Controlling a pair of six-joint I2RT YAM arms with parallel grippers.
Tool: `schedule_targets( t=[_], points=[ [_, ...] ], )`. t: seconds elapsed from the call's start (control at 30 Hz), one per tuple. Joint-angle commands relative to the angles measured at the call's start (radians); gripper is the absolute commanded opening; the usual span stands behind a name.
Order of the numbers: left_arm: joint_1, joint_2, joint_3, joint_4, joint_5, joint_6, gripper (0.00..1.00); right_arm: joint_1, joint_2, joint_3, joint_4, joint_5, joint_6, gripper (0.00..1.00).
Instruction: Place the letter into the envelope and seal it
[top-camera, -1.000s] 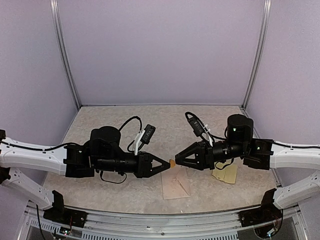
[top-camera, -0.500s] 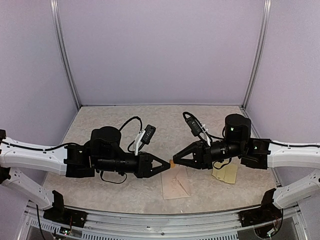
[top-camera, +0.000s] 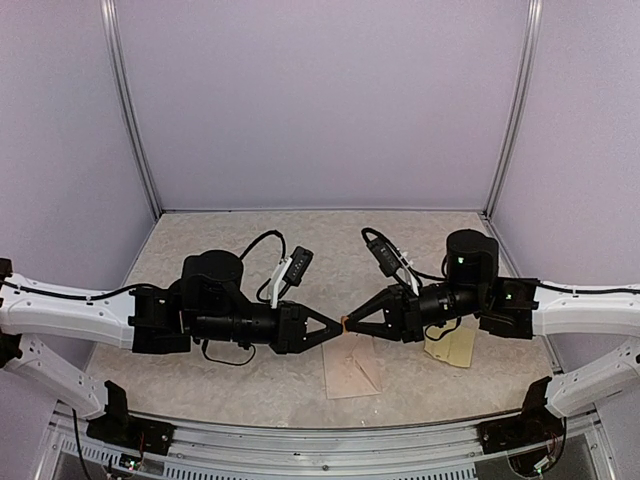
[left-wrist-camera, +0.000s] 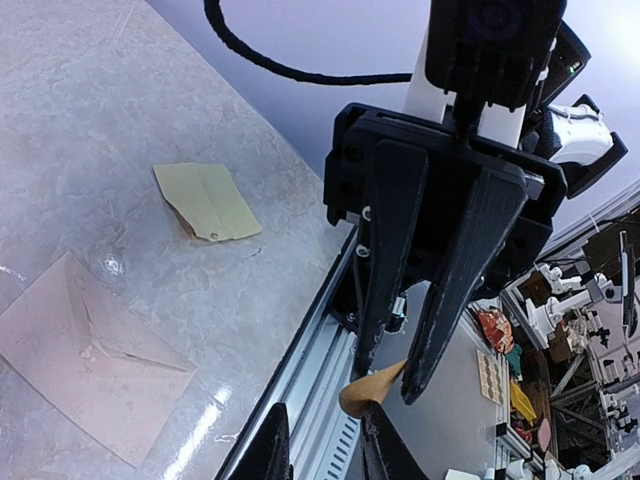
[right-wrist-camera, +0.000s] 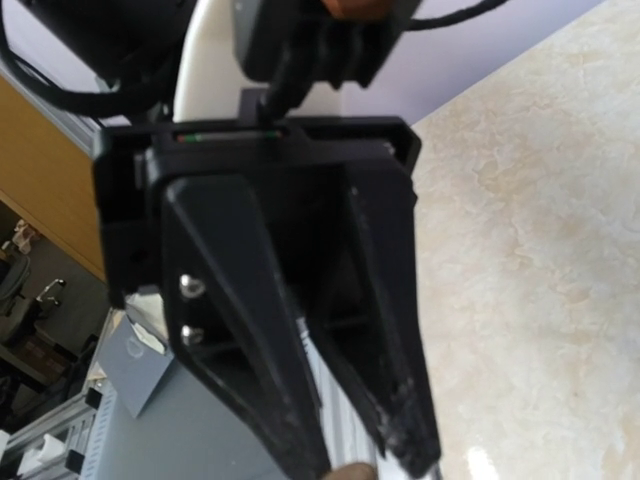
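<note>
Both arms met tip to tip in the air above the table (top-camera: 250, 385). The left end effector (top-camera: 335, 326) stood narrowly parted, with a small brown sticker (left-wrist-camera: 372, 387) at one fingertip. The right end effector (top-camera: 351, 324) was narrow, its tips at the sticker; a grip could not be confirmed. The envelope (top-camera: 350, 372) lay flat on the table beneath them, untouched. A yellowish sheet (top-camera: 452, 348) lay near it, to its right.
</note>
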Motion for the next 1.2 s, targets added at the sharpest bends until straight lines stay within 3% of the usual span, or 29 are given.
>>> schedule_targets(
  t=[0.0,0.17,0.6,0.97,1.17],
  points=[
    [-0.006,0.008,0.029,0.015,0.011,0.005,0.23,0.014,0.006,0.024,0.015,-0.007,-0.011,0.09],
    [-0.006,0.009,0.028,0.012,0.011,0.006,0.23,0.014,-0.005,0.021,0.012,0.017,-0.011,0.06],
    [-0.005,0.006,0.022,0.013,0.003,0.002,0.23,0.014,-0.037,0.009,0.003,0.041,-0.009,0.13],
    [-0.005,0.003,0.021,0.016,0.003,0.001,0.22,0.014,-0.026,0.006,0.002,0.03,-0.006,0.09],
    [-0.006,0.004,0.021,0.016,0.003,-0.001,0.22,0.014,-0.031,0.004,0.007,0.029,-0.006,0.0]
  ],
)
